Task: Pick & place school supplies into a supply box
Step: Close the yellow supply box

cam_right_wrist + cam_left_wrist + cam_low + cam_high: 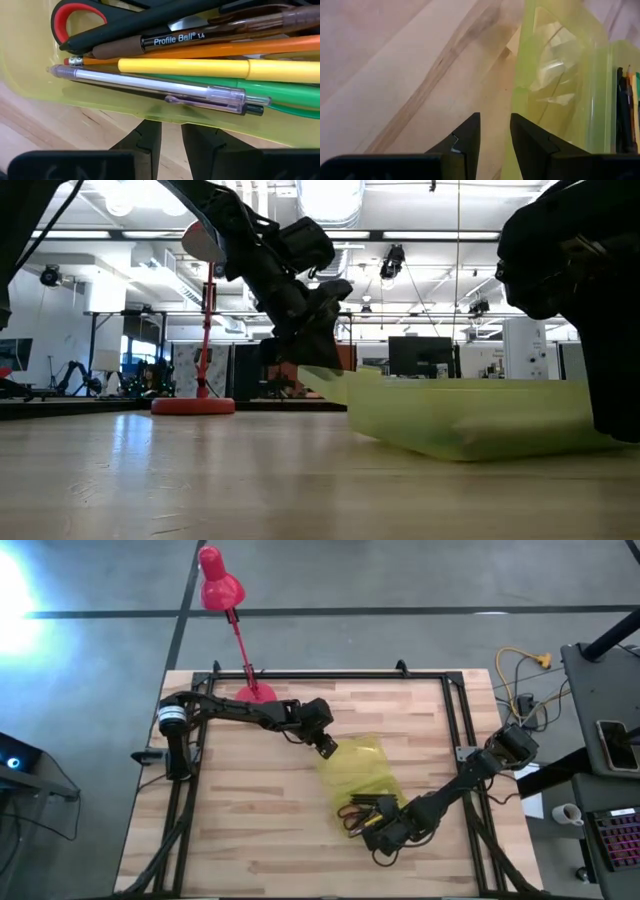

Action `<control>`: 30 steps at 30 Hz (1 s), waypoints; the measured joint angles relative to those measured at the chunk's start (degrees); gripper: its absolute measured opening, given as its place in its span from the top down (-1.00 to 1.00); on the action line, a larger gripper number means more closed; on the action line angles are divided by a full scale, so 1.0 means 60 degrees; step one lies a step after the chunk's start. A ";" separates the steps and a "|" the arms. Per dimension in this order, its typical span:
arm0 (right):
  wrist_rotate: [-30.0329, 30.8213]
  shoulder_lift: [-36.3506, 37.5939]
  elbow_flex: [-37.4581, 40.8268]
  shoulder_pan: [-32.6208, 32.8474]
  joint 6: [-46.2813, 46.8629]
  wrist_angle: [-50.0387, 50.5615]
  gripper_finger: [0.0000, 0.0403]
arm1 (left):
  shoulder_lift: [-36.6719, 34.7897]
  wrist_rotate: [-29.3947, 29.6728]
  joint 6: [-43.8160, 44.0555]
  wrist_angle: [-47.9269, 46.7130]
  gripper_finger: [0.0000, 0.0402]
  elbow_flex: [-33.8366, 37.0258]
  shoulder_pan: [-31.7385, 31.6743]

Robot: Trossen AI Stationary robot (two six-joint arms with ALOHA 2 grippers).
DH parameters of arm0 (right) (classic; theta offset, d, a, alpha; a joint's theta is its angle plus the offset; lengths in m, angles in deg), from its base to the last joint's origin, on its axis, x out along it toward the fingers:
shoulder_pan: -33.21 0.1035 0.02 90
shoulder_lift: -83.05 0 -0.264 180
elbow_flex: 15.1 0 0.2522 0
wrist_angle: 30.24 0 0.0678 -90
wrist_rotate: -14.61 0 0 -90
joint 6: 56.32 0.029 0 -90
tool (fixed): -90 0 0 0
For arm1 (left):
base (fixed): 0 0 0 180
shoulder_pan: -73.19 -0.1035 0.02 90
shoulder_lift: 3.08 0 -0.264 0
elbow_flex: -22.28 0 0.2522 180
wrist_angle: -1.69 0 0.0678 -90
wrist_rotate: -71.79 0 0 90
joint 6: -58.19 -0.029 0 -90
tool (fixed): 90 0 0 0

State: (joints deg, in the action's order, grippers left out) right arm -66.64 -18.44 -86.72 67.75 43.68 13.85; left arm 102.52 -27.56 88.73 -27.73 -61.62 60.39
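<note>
A light wooden table (250,800) in a large workshop, a red desk lamp (222,585) at its far edge. The translucent yellow-green supply box (362,772) lies near the middle, its long axis running diagonally between the two arms. Pens, pencils and red-handled scissors (80,20) already lie inside, crosswise. The left pincer (326,747) sits at the box's far end, the right pincer (385,833) just beside its near end; both have fingers narrowly parted, grasping nothing.

Translucent glossy plastic box (362,772), wooden table (250,810)
</note>
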 joint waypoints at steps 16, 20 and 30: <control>0.0000 0.0000 0.0000 -0.0004 -0.0275 0.0150 0.66 | -0.0135 -0.0028 0.0005 -0.0004 0.54 -0.0023 0.0004; 0.0004 0.0000 0.0000 -0.0007 -0.0403 0.0167 0.66 | -0.0272 -0.0033 0.0033 -0.0001 0.54 -0.0027 0.0004; 0.0056 0.0000 0.0000 -0.0018 -0.0454 0.0485 0.66 | -0.0603 -0.0054 0.0477 0.0011 0.54 -0.0038 0.0012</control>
State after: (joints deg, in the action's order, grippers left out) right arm -66.30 -18.44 -86.72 67.65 40.95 16.76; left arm 98.90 -27.88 91.60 -27.66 -61.85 60.47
